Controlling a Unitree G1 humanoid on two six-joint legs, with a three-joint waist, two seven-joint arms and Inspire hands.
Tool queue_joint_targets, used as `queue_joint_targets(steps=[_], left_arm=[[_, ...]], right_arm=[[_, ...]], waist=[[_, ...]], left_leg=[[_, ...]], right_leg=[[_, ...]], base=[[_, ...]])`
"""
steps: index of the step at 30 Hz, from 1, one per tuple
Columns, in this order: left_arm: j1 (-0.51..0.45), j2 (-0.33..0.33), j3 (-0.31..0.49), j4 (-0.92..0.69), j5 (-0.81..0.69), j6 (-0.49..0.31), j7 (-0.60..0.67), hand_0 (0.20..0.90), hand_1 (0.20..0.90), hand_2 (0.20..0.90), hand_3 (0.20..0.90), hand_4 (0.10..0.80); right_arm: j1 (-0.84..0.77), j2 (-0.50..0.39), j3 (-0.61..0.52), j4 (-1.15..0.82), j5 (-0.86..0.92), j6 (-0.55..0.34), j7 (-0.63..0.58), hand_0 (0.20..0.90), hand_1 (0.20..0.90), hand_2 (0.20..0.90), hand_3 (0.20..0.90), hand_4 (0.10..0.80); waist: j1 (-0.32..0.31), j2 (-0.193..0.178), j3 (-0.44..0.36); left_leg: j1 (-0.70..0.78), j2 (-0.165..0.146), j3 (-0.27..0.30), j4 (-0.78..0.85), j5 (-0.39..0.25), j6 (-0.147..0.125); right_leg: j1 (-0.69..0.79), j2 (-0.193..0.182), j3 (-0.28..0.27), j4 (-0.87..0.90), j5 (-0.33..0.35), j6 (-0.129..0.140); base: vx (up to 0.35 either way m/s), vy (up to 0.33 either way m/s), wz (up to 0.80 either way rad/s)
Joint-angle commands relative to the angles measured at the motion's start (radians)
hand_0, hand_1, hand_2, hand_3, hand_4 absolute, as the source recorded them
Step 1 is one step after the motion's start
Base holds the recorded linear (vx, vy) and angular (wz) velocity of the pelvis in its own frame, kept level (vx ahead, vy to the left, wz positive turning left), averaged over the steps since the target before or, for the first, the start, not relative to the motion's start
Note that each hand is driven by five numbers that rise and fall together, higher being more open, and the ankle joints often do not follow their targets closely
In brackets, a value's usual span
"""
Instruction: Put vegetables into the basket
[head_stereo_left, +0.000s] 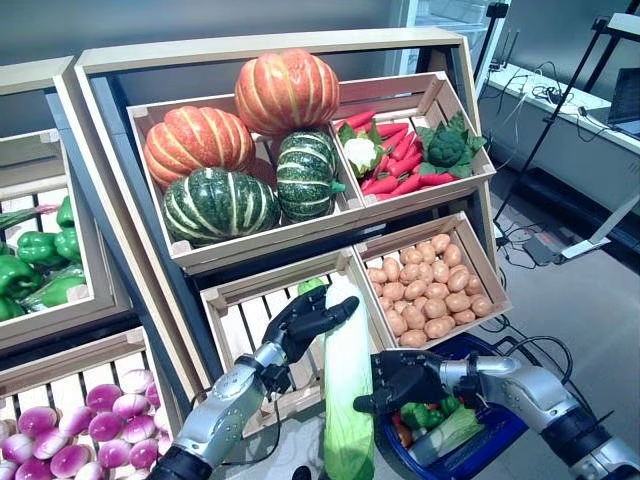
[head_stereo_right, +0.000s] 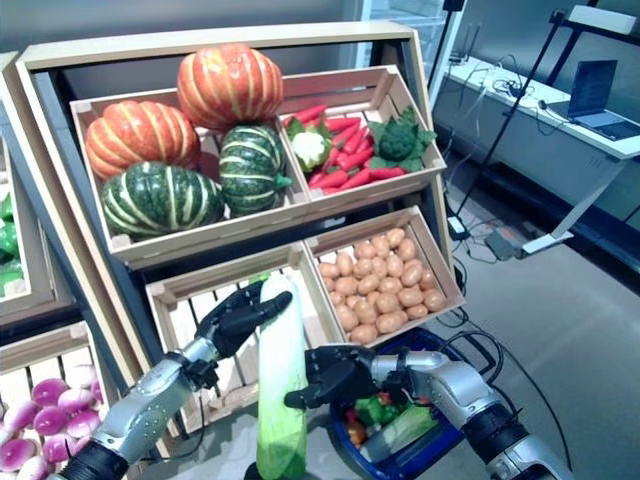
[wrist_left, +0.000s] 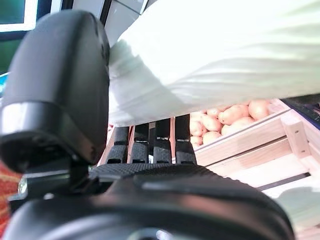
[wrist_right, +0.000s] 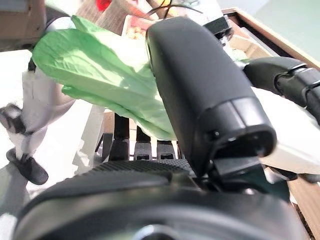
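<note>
A long napa cabbage (head_stereo_left: 348, 385), white with green leaves at its lower end, hangs upright in front of the shelf's lower left crate (head_stereo_left: 240, 310). My left hand (head_stereo_left: 305, 322) is shut on its white top end, thumb and fingers on either side (wrist_left: 225, 55). My right hand (head_stereo_left: 405, 380) grips it lower down, curled round the leafy part (wrist_right: 100, 75). The blue basket (head_stereo_left: 505, 432) sits low on the right, just beyond my right hand, with green and red vegetables in it. The cabbage is beside the basket, not over it.
The wooden shelf holds crates of pumpkins (head_stereo_left: 215, 150), cauliflower, red peppers and broccoli (head_stereo_left: 405, 150), and potatoes (head_stereo_left: 430, 290). Green peppers (head_stereo_left: 35, 265) and purple turnips (head_stereo_left: 70, 430) lie in crates on the left. A desk (head_stereo_left: 570, 110) stands at the far right.
</note>
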Motion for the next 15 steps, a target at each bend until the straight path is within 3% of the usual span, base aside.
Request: queue_joint_targets(steps=[1, 10, 15], left_arm=[[-0.134, -0.038, 0.074, -0.028, -0.003, -0.091, -0.014, 0.900, 0.900, 0.900, 0.900, 0.800], [-0.128, -0.048, 0.080, -0.030, -0.038, -0.070, -0.025, 0.900, 0.900, 0.900, 0.900, 0.800], [-0.126, -0.057, 0.089, -0.020, -0.057, -0.059, -0.040, 0.900, 0.900, 0.900, 0.900, 0.800]], right_arm=[[-0.012, 0.082, 0.009, -0.110, 0.190, -0.091, 0.009, 0.300, 0.300, 0.300, 0.300, 0.400], [0.008, 0.105, -0.045, -0.115, 0.285, -0.145, -0.065, 0.300, 0.300, 0.300, 0.300, 0.400], [0.013, 0.128, -0.098, -0.115, 0.349, -0.220, -0.129, 0.300, 0.300, 0.300, 0.300, 0.400]], waist=[[0.021, -0.017, -0.033], [0.016, -0.013, -0.033], [0.012, -0.010, -0.032]], left_leg=[[0.060, 0.007, 0.011, 0.002, -0.114, -0.012], [0.063, 0.011, 0.016, 0.002, -0.116, -0.012], [0.064, 0.013, 0.018, 0.002, -0.117, -0.012]], right_leg=[[-0.062, -0.063, 0.034, 0.039, 0.067, -0.005], [-0.062, -0.062, 0.038, 0.037, 0.067, -0.004], [-0.063, -0.061, 0.040, 0.037, 0.067, -0.004]], base=[[0.000, 0.000, 0.00], [0.000, 0.000, 0.00], [0.000, 0.000, 0.00]])
